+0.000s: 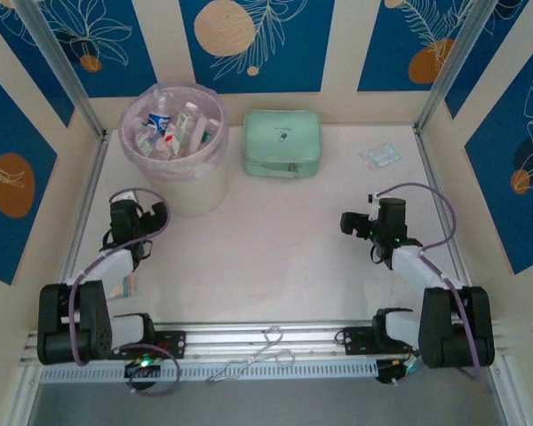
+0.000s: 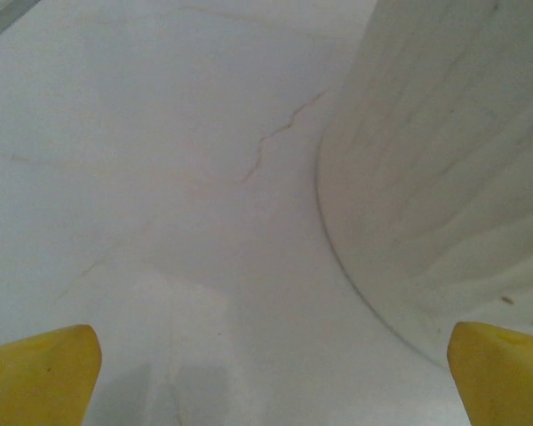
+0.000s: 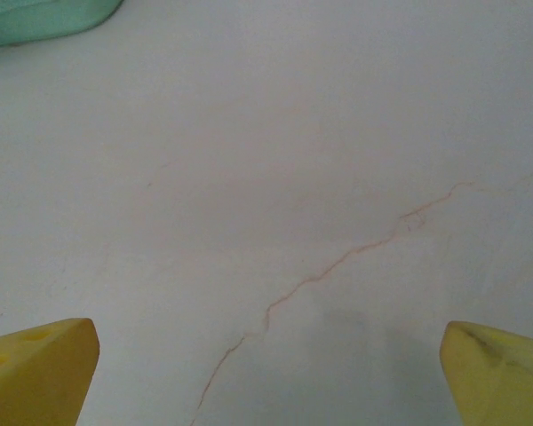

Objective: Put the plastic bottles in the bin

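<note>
Since all the small clear plastic bottles [image 1: 173, 129] I can make out sit piled inside the round translucent whitish bin [image 1: 198, 191] with its pale pink bag liner, back-left on the white table [image 1: 266, 266], I'd judge the task done or at its final check, not mid-pick. Left gripper [image 2: 271, 377]: jaws wide apart, yellow fingertips [image 2: 37, 377] at the wrist view's lower corners, nothing between them, bare table underneath. The bin wall stands just ahead and to the right of it, near but not touching as far as I can tell; the bottles are up inside, above and beyond the fingers. One small pale thing [image 1: 131, 284] lies beside the left forearm, partly hidden, can't tell what it is; if it's a bottle, the next move calls for backing the left arm off, coming down over it, closing on it, then lifting above the rim to release. Otherwise it's just parking both arms. A loose white cord [image 1: 258, 355] lies on the near rail between the bases. Mint green zip case [image 1: 282, 142] sits right of the bin, apart from it; small flat clear packet [image 1: 379, 157] is back-right; neither goes in. Right gripper [image 3: 266, 377]: also spread wide, empty, over bare table, case corner at its view's top left, well apart from the bin
</note>
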You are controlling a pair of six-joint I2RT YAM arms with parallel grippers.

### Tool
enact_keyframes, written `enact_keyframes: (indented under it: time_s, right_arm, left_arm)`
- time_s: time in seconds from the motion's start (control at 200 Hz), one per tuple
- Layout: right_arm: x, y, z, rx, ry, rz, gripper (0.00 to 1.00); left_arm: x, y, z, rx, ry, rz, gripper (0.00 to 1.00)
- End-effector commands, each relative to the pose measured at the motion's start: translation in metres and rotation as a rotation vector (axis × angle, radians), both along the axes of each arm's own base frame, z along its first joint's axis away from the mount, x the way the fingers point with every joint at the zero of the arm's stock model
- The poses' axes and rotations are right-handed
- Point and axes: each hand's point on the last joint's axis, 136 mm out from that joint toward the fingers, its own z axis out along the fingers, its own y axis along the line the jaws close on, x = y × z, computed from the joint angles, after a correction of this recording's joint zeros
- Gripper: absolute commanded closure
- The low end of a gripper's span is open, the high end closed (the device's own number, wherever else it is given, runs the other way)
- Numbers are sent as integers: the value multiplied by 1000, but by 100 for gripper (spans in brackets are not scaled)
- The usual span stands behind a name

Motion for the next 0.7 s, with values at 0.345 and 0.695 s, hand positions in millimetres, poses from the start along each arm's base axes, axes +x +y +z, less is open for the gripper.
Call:
enact_keyframes:
  time_s: [0.345, 0.695]
  right_arm:
    - [55, 1, 30, -30, -225, 27, 1]
    - [71, 8, 23, -8, -411, 66, 1]
  left_arm:
    - [40, -10, 9, 221, -139, -105, 1]
    - [44, -48, 5, 374, -170, -209, 1]
